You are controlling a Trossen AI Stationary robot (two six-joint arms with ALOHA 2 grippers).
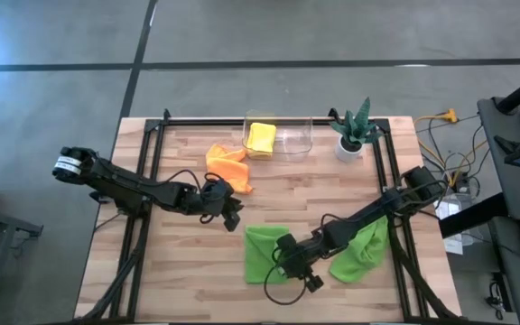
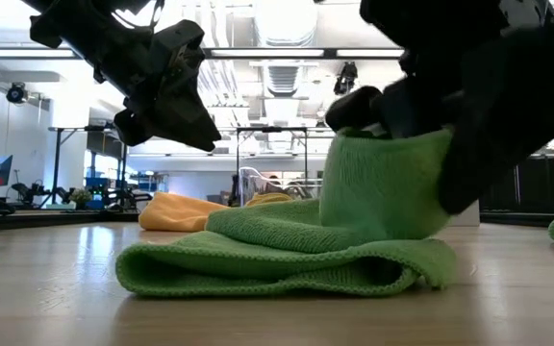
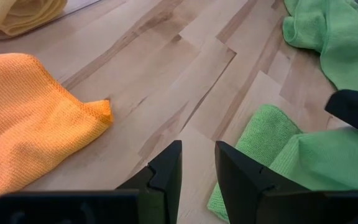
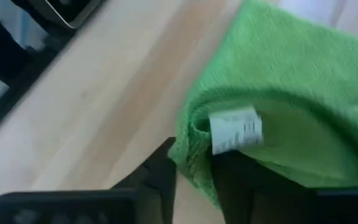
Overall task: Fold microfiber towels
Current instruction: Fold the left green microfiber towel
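Lime green towel, part-folded at table's front centre: right gripper pinched its tagged edge, apparently to carry fold over. Left gripper hung empty near orange towel, fingers slightly apart.

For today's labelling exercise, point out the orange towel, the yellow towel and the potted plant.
orange towel (image 1: 227,165): high view, middle of the cloth.
yellow towel (image 1: 261,137): high view, middle of the cloth inside the clear container.
potted plant (image 1: 356,126): high view, on its spiky leaves.
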